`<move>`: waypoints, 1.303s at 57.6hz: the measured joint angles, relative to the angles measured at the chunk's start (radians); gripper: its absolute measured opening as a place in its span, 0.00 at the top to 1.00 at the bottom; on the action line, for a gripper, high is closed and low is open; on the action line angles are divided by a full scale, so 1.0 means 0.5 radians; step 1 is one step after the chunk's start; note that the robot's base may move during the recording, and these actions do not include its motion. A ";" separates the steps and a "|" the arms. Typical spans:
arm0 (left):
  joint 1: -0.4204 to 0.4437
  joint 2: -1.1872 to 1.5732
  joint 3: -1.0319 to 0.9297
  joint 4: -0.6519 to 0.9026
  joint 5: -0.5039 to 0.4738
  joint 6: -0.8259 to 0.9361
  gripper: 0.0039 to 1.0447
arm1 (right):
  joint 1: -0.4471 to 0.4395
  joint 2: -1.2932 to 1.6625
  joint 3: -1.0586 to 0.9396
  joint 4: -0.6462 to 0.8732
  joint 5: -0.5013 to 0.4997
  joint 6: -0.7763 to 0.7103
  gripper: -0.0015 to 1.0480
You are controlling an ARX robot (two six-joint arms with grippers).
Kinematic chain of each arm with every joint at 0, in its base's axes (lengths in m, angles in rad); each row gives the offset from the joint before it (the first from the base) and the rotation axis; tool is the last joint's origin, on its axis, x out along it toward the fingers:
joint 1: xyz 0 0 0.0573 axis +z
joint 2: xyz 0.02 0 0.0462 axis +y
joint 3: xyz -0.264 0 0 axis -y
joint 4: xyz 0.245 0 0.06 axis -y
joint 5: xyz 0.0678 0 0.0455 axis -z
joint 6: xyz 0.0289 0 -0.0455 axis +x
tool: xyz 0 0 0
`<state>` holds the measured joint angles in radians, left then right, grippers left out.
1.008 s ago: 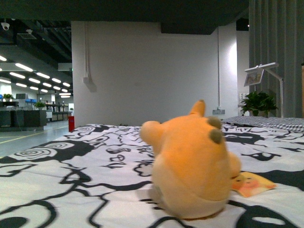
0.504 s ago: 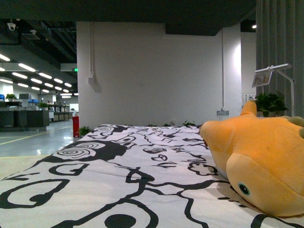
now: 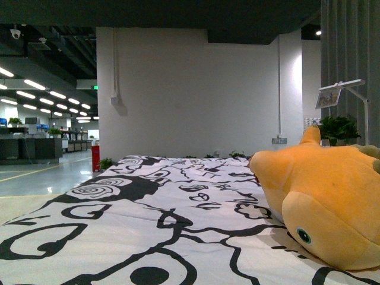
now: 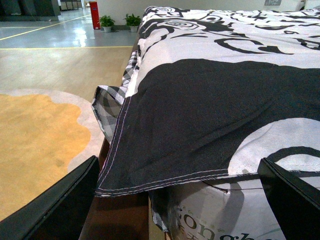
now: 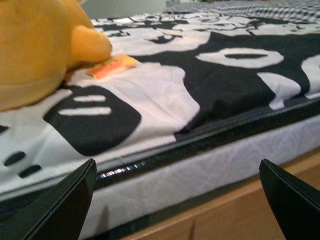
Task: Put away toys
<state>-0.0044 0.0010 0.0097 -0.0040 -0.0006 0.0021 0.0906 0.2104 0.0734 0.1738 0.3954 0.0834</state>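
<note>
Where the black-and-white patterned bed cover fills the foreground of the front view, a white wall is seen behind it and a long lit hall to the left. Open floor is shown beside the bed in the left wrist view, with an orange rug spread just off the bed's corner. At that corner the stitched hem of the cover is draped over the edge, and a checked sheet is bunched under it. In the right wrist view the cover ends at a pale mattress edge, with a wooden frame below.

The plush toy, yellow-orange, is seen lying on the cover at the right of the front view, face turned to the camera and partly cut off by the frame. Bare cover is left open to its left.

The mattress corner shows beneath the hem; the letters "ongh" can be read on it, the rest hidden. An orange tag lies beside the toy; its print is too blurred to read.

The left gripper is held low off the bed's corner, jaws apart with nothing between them. The right gripper is held level with the mattress side, jaws likewise apart and empty, the toy well beyond them.
</note>
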 joint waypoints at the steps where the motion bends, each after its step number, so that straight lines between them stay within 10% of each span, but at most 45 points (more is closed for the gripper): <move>1: 0.000 0.000 0.000 0.000 0.000 0.000 0.06 | -0.002 0.018 0.010 0.017 -0.002 0.000 0.06; 47: 0.000 0.000 0.000 0.000 0.000 0.000 0.06 | -0.259 1.218 0.570 0.690 -0.813 0.276 0.06; 75: 0.000 0.000 0.000 0.000 0.000 0.000 0.06 | 0.056 1.560 0.837 0.791 -0.720 0.259 0.06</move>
<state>-0.0044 0.0010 0.0097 -0.0040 -0.0006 0.0021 0.1188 0.9905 0.4919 0.5694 0.0353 0.2127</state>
